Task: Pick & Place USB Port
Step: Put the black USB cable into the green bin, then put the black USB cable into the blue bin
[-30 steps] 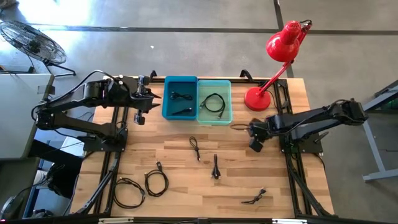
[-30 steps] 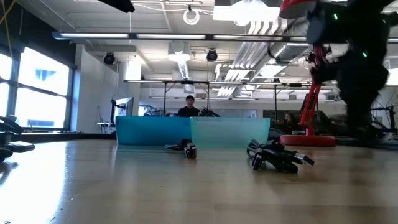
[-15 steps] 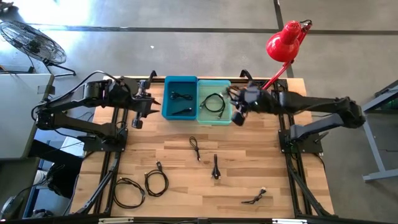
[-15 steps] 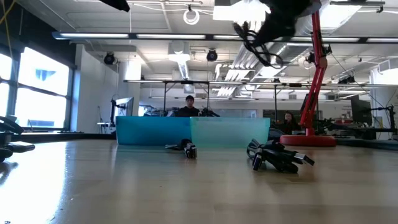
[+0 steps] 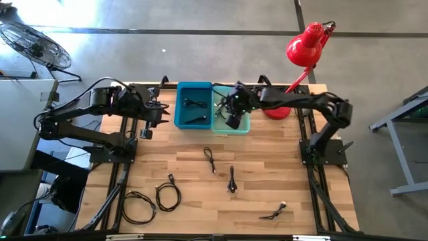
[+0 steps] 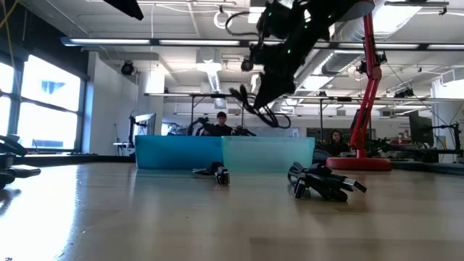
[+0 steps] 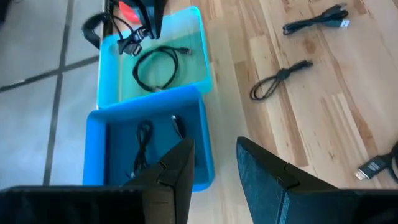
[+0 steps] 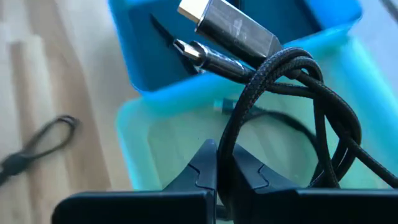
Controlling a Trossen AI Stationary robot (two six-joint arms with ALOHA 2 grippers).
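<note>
the table was pale banded wood. one bin was deep blue, the bin beside it light teal. cables on the table were black. the braided cable held in the dark right gripper was black with a silver plug. the lamp was red.

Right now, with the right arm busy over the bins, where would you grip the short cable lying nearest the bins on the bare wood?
Take the short cable at its folded middle, coming straight down from above: it lies flat, well apart from the other cables. The left gripper is free, fingers open.
</note>
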